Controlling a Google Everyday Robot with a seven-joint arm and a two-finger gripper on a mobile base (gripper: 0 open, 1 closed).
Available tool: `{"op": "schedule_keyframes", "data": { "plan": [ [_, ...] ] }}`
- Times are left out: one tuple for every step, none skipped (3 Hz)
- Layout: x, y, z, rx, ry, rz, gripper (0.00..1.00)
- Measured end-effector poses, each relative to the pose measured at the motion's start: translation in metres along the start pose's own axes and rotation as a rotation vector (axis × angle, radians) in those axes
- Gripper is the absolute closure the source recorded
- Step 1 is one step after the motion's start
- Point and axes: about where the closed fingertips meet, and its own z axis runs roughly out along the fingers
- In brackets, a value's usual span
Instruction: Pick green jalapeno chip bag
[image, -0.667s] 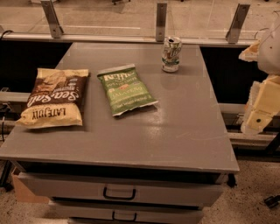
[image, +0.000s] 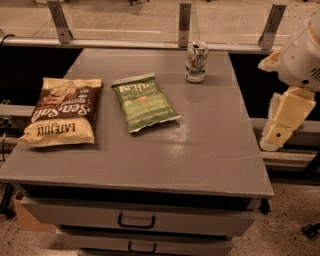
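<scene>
Your gripper (image: 280, 125) hangs beside the counter (image: 210, 150) (grip state: open); green jalapeno chip bag (image: 145, 102) lies untouched, pick not begun.

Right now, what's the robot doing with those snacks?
Nothing has been grabbed yet. The robot's gripper hangs off to the right side of the table, not touching any snack. The green chip bag it is meant to pick up lies flat near the middle of the table. A brown chip bag lies beside it, farther from the gripper, and a can stands at the back.
</scene>
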Motion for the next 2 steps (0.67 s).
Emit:
{"op": "schedule_keyframes", "data": {
  "plan": [
    [-0.041,-0.021,0.046,-0.034,-0.1,-0.049,0.0],
    [-0.08,-0.042,0.086,-0.059,-0.197,-0.073,0.0]
  ]
}}
